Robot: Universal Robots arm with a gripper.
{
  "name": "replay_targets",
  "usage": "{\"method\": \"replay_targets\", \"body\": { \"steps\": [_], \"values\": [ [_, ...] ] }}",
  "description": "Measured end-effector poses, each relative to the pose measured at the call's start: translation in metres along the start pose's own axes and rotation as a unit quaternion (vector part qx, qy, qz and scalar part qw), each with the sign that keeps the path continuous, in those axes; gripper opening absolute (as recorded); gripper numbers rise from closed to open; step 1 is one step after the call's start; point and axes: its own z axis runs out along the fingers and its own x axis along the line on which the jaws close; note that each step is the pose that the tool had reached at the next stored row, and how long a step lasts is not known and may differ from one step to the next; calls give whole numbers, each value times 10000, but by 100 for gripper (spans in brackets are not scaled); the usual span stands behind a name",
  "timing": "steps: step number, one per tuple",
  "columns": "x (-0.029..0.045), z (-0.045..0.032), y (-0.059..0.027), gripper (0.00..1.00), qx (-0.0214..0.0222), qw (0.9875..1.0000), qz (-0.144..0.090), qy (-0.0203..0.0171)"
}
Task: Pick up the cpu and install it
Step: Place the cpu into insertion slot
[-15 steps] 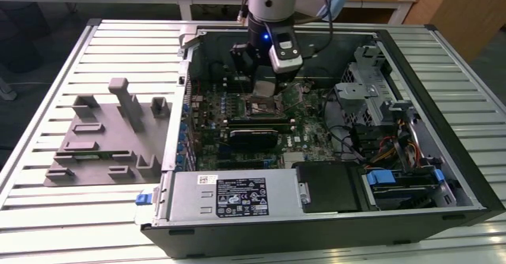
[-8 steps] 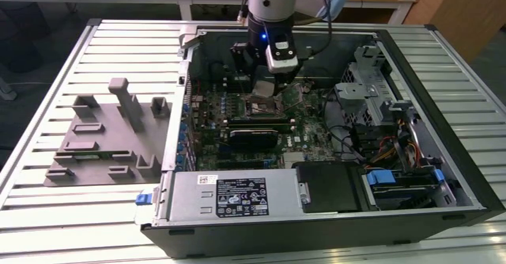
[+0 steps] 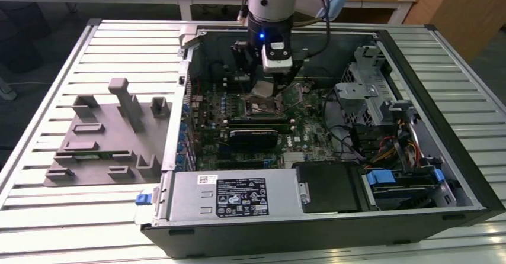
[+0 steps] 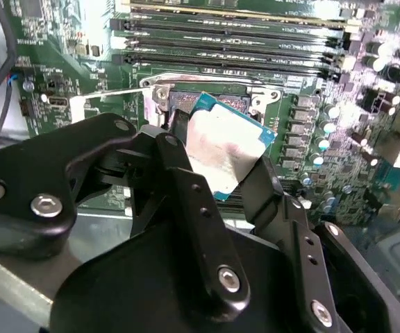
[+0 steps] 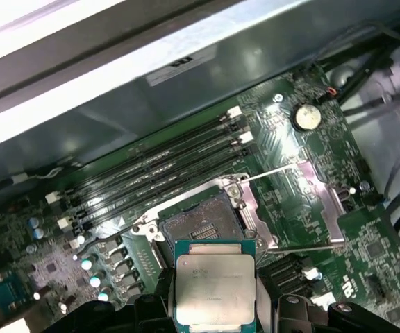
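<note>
**Exterior view.** I have the arm's black two-fingered claw (image 3: 265, 87) lowered into an open black desktop computer case (image 3: 316, 234). The case lies on its side on a slatted aluminium table (image 3: 47, 216). A grey moulded fixture block (image 3: 103, 139) sits at 9 o'clock from the case, and a silver box-shaped power supply (image 3: 229, 196) lies at 6 o'clock from the claw.

**Wrist views.** The fingers (image 4: 266, 191) are drawn in to the chip's width. They pinch the cpu (image 5: 215, 284), a small flat square chip with a silvery metal top and a thin green rim, by two opposite edges. In the second wrist view the chip hangs tilted.

The cpu is held just over the dark square metal-framed socket (image 5: 200, 229) on the green motherboard (image 5: 283, 139), near it but not seated. The socket's contact field is bare, and its silver load plate (image 5: 307, 198) is swung open beside it. Long black memory slots (image 5: 165, 170) run alongside the socket.
</note>
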Motion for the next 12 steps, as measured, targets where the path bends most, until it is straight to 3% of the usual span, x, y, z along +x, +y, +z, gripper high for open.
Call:
{"method": "replay_targets", "body": {
  "steps": [6, 8, 12],
  "values": [
    [0, 0, 0, 55, 12, 9992, 402, 6],
    [0, 0, 0, 55, 21, 9973, 740, 11],
    [0, 1, 0, 55, 29, 9948, 1018, 15]
  ]
}}
